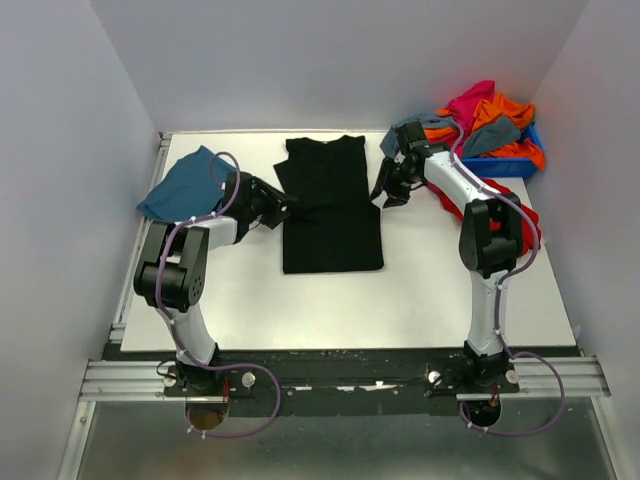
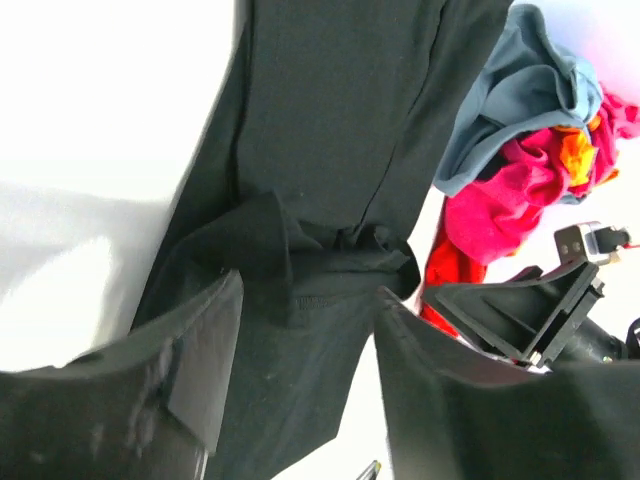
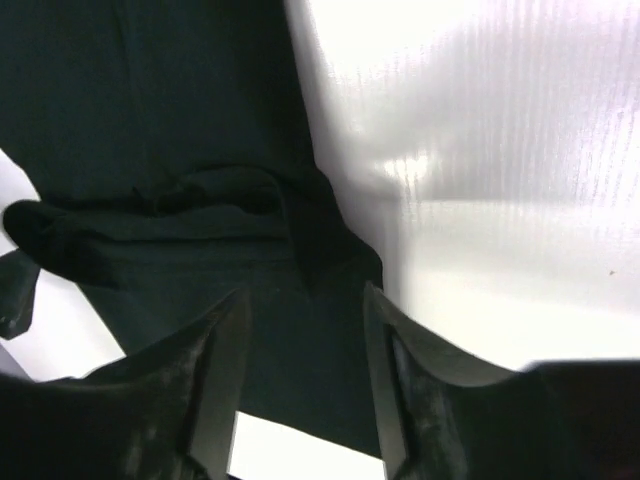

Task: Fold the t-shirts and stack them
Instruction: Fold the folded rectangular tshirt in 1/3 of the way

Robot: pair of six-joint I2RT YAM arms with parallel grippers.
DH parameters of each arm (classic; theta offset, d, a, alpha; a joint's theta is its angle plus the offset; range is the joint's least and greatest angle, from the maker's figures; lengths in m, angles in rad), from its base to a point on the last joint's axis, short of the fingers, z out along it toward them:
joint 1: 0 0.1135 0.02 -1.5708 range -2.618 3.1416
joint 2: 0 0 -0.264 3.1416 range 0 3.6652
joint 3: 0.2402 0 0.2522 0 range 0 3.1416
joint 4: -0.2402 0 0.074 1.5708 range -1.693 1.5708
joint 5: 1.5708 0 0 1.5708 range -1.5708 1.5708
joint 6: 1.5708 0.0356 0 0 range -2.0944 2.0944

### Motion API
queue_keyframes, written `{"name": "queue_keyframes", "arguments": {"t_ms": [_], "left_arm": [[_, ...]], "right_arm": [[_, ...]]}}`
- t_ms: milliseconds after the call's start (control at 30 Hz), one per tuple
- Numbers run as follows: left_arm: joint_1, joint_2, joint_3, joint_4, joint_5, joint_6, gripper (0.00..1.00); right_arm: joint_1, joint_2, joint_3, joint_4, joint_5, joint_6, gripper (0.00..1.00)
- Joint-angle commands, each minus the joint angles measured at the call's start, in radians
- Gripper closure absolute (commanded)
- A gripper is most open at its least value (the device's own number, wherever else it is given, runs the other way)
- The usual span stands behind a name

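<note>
A black t-shirt (image 1: 330, 215) lies flat in the middle of the white worktop (image 1: 400, 300), collar toward the far wall and a folded edge toward the arms. Its hem end is folded up over the body, and its edge lies in a rumpled band across its middle. The left pincer (image 1: 287, 207) sits at the shirt's left edge, level with that band. In the left wrist view its fingers (image 2: 200, 370) stand apart, with black cloth showing in the gap beyond them and nothing clamped. The right pincer (image 1: 383, 193) is at the shirt's right edge, opposite the left one. In the right wrist view its fingers (image 3: 400, 390) are likewise spread, over the folded-up hem end and holding nothing. A teal-blue t-shirt (image 1: 185, 185) lies flat and folded at the far left of the worktop, just beside the left arm's elbow. At the far right corner a blue bin (image 1: 510, 165) is heaped with loose shirts: a magenta t-shirt (image 1: 475, 100) on top, an orange t-shirt (image 1: 510, 108) beside it and a grey-blue t-shirt (image 1: 490, 135) draped over the front. A red t-shirt (image 1: 525, 215) lies on the worktop just nearer than the bin, partly hidden behind the right arm.
</note>
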Motion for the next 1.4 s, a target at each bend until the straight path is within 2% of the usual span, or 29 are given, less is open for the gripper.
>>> {"name": "queue_keyframes", "arguments": {"t_ms": [0,133,300,467,667,833,1033,1233,1367], "left_arm": [[0.01,0.009,0.096,-0.131,0.032,0.088,0.29],[0.01,-0.099,0.074,-0.253,-0.03,0.188,0.25],[-0.01,-0.274,-0.077,-0.315,-0.081,0.242,0.26],[-0.079,-0.351,-0.199,-0.349,-0.092,0.267,0.3],[-0.094,-0.359,-0.285,-0.35,-0.1,0.31,0.39],[-0.094,-0.339,-0.309,-0.307,-0.069,0.3,0.41],[-0.094,-0.273,-0.297,-0.295,-0.049,0.305,0.5],[-0.094,-0.25,-0.306,-0.297,-0.057,0.31,0.51],[-0.096,-0.247,-0.302,-0.329,-0.037,0.316,0.52]], "right_arm": [[-0.014,-0.018,-0.028,0.003,0.004,-0.003,0.38],[-0.014,-0.187,-0.26,0.104,0.021,0.002,0.35],[-0.011,-0.383,-0.588,0.228,-0.028,-0.009,0.4],[0.027,-0.469,-0.742,0.268,-0.079,-0.045,0.45],[0.042,-0.483,-0.813,0.313,-0.102,-0.053,0.52],[0.055,-0.456,-0.802,0.324,-0.13,-0.059,0.54],[0.061,-0.414,-0.796,0.32,-0.111,-0.044,0.66],[0.064,-0.371,-0.8,0.327,-0.114,-0.033,0.78],[0.065,-0.37,-0.804,0.327,-0.12,-0.033,0.78]]}}
